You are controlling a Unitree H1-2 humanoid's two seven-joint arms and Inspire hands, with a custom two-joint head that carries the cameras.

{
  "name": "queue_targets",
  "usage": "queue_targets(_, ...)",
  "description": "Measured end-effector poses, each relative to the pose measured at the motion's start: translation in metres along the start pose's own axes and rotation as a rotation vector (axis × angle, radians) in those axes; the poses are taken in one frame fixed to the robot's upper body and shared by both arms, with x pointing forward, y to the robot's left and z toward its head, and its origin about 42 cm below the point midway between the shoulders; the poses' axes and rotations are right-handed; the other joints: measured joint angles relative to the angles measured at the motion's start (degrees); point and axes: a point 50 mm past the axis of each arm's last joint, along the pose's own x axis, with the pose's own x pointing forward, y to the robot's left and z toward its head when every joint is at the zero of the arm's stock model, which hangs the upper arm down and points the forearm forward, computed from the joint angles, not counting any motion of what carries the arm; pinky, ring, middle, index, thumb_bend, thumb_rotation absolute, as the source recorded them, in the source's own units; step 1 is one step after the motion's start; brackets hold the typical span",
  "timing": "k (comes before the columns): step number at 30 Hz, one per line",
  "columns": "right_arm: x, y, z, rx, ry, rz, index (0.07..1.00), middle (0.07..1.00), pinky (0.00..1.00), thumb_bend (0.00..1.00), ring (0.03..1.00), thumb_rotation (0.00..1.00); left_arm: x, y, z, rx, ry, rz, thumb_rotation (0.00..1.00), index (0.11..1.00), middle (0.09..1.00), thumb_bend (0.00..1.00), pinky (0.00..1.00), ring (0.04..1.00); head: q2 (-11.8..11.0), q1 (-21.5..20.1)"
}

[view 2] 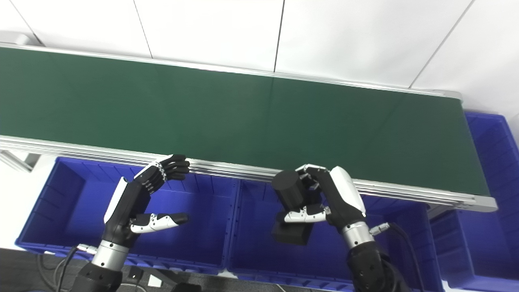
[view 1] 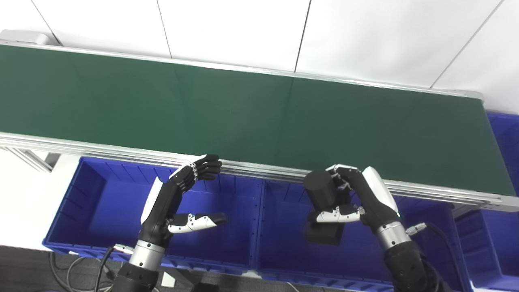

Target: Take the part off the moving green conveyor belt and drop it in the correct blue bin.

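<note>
A black part [view 1: 324,202], a cylinder on a square base, hangs over the middle blue bin [view 1: 284,243], held upright and a little tilted. My right hand [view 1: 357,198] is shut on it, fingers curled behind the cylinder and thumb across its front. My left hand [view 1: 182,194] floats over the left blue bin [view 1: 105,202], open, fingers spread and thumb out, holding nothing. The green conveyor belt [view 1: 243,113] runs across the scene behind both hands, with no part showing on it.
The belt's aluminium front rail [view 1: 121,152] passes just above the bins' far walls. A third blue bin [view 1: 486,243] sits at the right, and another [view 1: 507,134] stands past the belt's right end. Cables [view 1: 81,267] trail at bottom left.
</note>
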Motion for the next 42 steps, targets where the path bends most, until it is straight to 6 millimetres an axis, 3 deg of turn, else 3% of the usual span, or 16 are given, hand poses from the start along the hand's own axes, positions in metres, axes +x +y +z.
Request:
queue_targets(6,0.008,0.013,-0.004,-0.136,0.029,0.093,0.492,0.511,0.29,0.51,0.402,0.00,0.001,0.005,0.001,-0.009,-0.005,0.002,0.37,0.781,0.756,0.79,0.68,0.719,0.1,-0.9)
queue_targets(8,0.011,0.018,-0.004,-0.182,0.050,0.124,0.490,0.504,0.21,0.52,0.408,0.00,0.001,0.006,0.001,-0.006,-0.005,-0.002,0.38,0.781,0.756,0.80,0.68,0.719,0.1,-1.1)
queue_targets(11,0.015,0.023,-0.003,-0.220,0.058,0.164,0.490,0.500,0.18,0.52,0.417,0.00,0.001,0.008,0.001,-0.003,-0.005,-0.001,0.39,0.780,0.752,0.80,0.67,0.713,0.1,-1.2)
queue_targets(18,0.021,0.031,-0.006,-0.294,0.075,0.216,0.493,0.510,0.26,0.51,0.410,0.00,0.002,0.009,0.001,-0.001,-0.007,0.003,0.38,0.785,0.758,0.79,0.68,0.715,0.4,-1.5)
queue_targets(19,0.021,0.031,-0.006,-0.300,0.076,0.216,0.493,0.516,0.29,0.51,0.415,0.00,0.002,0.009,0.001,0.000,-0.007,0.004,0.38,0.785,0.757,0.79,0.68,0.714,0.4,-1.7)
queue_targets(20,0.022,0.031,-0.005,-0.314,0.079,0.220,0.503,0.498,0.39,0.51,0.505,0.00,0.002,0.009,0.001,0.000,-0.007,0.004,0.38,0.785,0.758,0.79,0.68,0.715,0.4,-1.7)
queue_targets(21,0.023,0.031,-0.005,-0.329,0.087,0.235,0.500,0.634,0.50,0.51,0.612,0.08,0.002,0.009,0.001,0.000,-0.007,0.004,0.39,0.784,0.758,0.79,0.68,0.715,0.4,-1.6)
queue_targets(24,0.027,0.035,-0.007,-0.360,0.143,0.297,0.498,0.764,0.62,0.50,0.717,0.13,0.002,0.009,0.001,0.001,-0.009,0.002,0.38,0.785,0.758,0.78,0.68,0.717,0.5,-1.5)
queue_targets(25,0.027,0.036,-0.008,-0.367,0.157,0.308,0.688,0.800,0.63,0.54,0.742,0.14,0.002,0.009,0.001,0.001,-0.008,0.002,0.38,0.786,0.759,0.78,0.68,0.716,0.5,-1.6)
queue_targets(26,0.028,0.037,-0.008,-0.371,0.169,0.318,0.707,0.803,0.64,0.54,0.745,0.14,0.002,0.009,0.001,0.001,-0.007,0.003,0.38,0.786,0.759,0.78,0.68,0.716,0.5,-1.6)
queue_targets(27,0.028,0.037,-0.008,-0.382,0.178,0.326,0.775,0.834,0.63,0.58,0.772,0.21,0.002,0.009,0.001,0.001,-0.007,0.002,0.38,0.786,0.759,0.78,0.68,0.716,0.5,-1.6)
queue_targets(34,0.029,0.038,-0.008,-0.448,0.187,0.380,0.836,0.870,0.67,0.70,0.842,0.47,0.002,0.008,0.001,0.000,-0.009,-0.011,0.38,0.780,0.756,0.79,0.67,0.714,0.7,-1.3)
queue_targets(39,0.027,0.032,-0.005,-0.443,0.178,0.361,0.834,0.862,0.66,0.79,0.835,0.51,0.002,0.007,0.001,-0.003,-0.009,-0.014,0.36,0.778,0.754,0.78,0.68,0.717,0.9,-1.0)
queue_targets(42,0.019,0.027,0.000,-0.404,0.162,0.327,0.828,0.852,0.67,0.78,0.829,0.50,0.002,0.006,0.001,-0.005,-0.010,-0.017,0.38,0.777,0.755,0.79,0.67,0.715,1.0,-0.8)
